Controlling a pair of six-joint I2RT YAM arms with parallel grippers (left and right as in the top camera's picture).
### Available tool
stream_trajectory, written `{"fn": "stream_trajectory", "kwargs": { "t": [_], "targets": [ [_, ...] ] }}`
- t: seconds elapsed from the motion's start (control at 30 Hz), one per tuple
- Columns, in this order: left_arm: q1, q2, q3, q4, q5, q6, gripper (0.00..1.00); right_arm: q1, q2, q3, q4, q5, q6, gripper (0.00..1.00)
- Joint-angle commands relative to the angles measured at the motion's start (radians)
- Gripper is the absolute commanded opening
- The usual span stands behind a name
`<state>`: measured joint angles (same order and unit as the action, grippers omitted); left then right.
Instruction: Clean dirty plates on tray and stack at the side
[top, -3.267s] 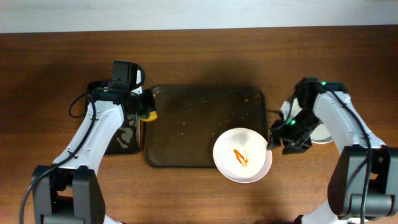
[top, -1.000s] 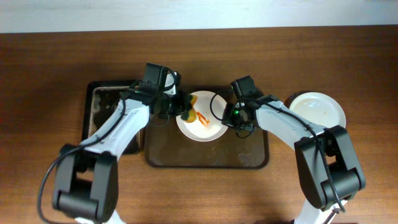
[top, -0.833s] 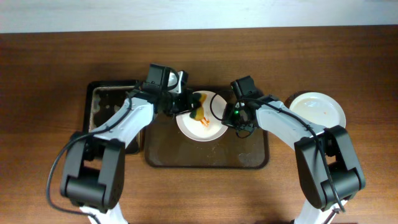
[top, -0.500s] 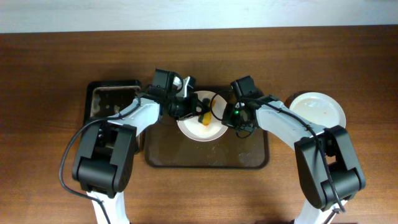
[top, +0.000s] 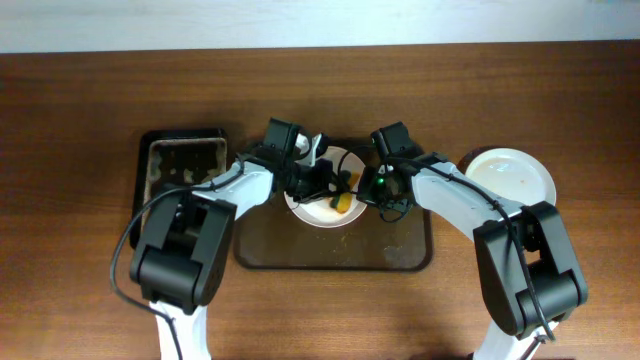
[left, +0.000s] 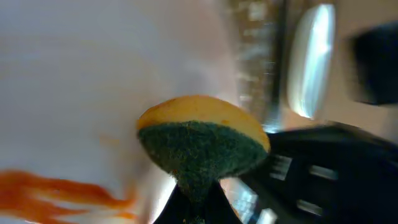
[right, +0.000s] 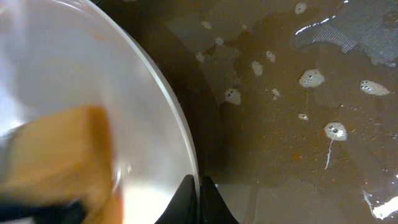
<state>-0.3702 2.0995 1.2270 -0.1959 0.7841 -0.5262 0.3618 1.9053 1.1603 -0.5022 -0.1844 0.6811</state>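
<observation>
A white plate (top: 318, 209) is held over the dark brown tray (top: 300, 250). My right gripper (top: 368, 190) is shut on its right rim; the wrist view shows the rim (right: 180, 130) pinched between the fingers (right: 199, 186). My left gripper (top: 325, 185) is shut on a yellow-and-green sponge (top: 342, 203) and presses it on the plate's inside. In the left wrist view the sponge (left: 202, 140) sits on the white surface next to an orange sauce smear (left: 56, 190). Another white plate sits at the right side of the table.
A smaller black tray (top: 180, 170) stands left of the brown tray. The brown tray's floor is wet with foam spots (right: 311, 78). The table's back edge runs along the top of the overhead view.
The plate was lifted from the tray's lower right to its upper middle. My left gripper has swept the sponge rightward across the plate, and the orange smear has shrunk. The right gripper has moved and closed.
</observation>
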Motion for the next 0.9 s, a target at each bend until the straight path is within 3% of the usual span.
{"fn": "stream_trajectory", "kwargs": {
  "t": [0.0,0.33,0.57,0.87],
  "targets": [
    [0.005,0.049,0.000,-0.045,-0.202,0.053,0.00,0.003,0.014,0.008,-0.006,0.002,0.008,0.04],
    [0.070,-0.044,0.006,-0.196,-0.660,0.087,0.00,0.003,0.014,0.008,-0.011,0.002,0.008,0.04],
    [0.053,-0.148,0.014,-0.202,-0.564,0.163,0.00,0.003,0.014,0.008,-0.021,0.003,0.004,0.04],
    [-0.036,-0.179,0.013,-0.144,-0.465,0.092,0.00,0.004,0.014,0.008,-0.034,0.006,0.004,0.04]
  ]
}}
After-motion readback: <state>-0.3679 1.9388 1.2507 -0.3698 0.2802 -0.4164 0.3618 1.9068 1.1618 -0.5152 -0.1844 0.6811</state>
